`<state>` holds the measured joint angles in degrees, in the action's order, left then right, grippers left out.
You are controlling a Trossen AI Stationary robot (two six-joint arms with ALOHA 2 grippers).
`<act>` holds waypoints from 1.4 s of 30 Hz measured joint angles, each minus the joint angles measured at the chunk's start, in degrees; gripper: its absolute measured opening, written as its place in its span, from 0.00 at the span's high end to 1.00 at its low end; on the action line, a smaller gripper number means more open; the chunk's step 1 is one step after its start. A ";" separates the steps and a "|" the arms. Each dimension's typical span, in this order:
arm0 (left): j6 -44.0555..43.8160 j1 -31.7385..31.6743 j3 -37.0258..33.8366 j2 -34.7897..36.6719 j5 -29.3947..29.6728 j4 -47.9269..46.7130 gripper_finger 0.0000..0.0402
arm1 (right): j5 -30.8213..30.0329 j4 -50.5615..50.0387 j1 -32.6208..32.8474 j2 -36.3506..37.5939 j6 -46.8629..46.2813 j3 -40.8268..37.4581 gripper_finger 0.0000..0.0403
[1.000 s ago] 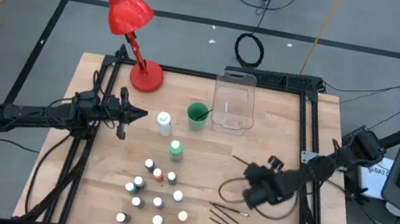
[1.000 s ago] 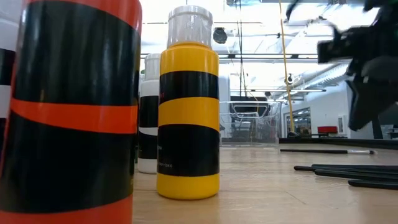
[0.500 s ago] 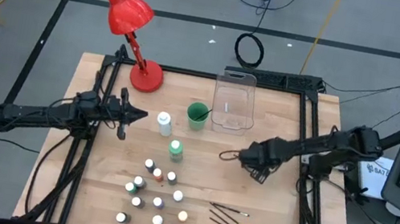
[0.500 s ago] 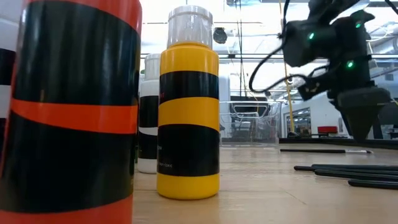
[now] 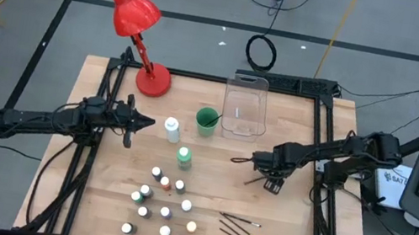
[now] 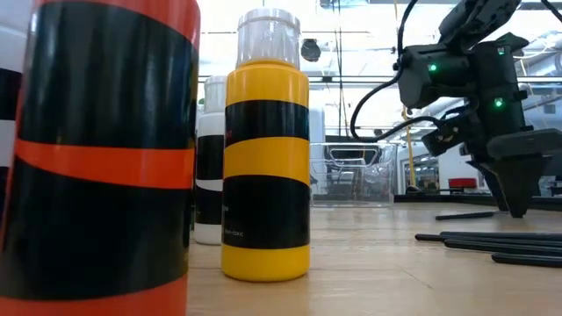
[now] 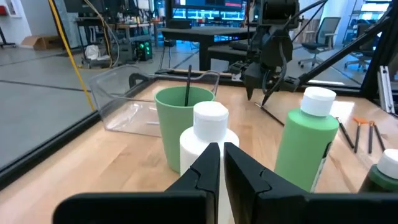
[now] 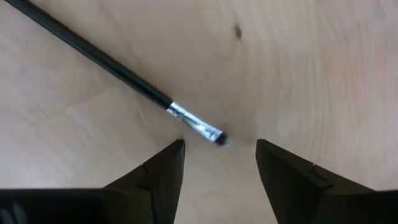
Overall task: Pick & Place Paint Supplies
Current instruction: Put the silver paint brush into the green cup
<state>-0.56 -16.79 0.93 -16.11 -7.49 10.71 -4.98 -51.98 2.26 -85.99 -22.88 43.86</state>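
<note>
A single dark-handled brush (image 8: 124,71) lies flat on the wood, right of centre (image 5: 254,180). My right gripper (image 8: 221,149) points down over its silver-ferruled bristle end (image 8: 214,135), open, one finger on each side, fingertips close to the table (image 6: 514,206). Three more brushes (image 5: 240,229) lie near the near edge. Several tiny capped bottles (image 5: 160,207) stand in a cluster. My left gripper (image 7: 221,155) is shut and level, just short of the tall white bottle (image 7: 210,118). The tall green bottle (image 7: 308,143) stands beside that one.
A green cup (image 5: 206,120) with a brush standing in it (image 7: 188,84) and a clear plastic bin (image 5: 245,111) sit at the far middle. A red desk lamp (image 5: 135,28) stands at the far left corner. Black frame rails run along both table sides.
My right gripper has swung from above the brushes at the near right toward the table's far side and centre. It has then come down, fingers pointing at the table, over the single brush. My left arm has kept still.
</note>
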 joint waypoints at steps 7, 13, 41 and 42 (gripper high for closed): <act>0.14 0.01 0.00 0.00 -0.02 -0.19 0.94 | -1.31 1.27 1.32 0.06 11.58 -0.04 0.55; 0.26 -0.01 0.00 -0.01 0.00 -0.22 0.94 | -5.66 0.63 3.11 0.01 13.88 -0.07 0.58; 0.81 -0.01 0.00 0.01 0.04 -0.12 0.94 | 2.40 11.22 0.38 0.17 32.93 -8.02 0.94; 0.81 0.01 0.00 0.01 0.04 -0.14 0.94 | 2.37 11.39 0.44 0.17 31.95 -8.02 0.96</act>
<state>0.25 -16.78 0.93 -16.10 -7.44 10.57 -2.61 -40.58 2.70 -85.82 9.07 35.83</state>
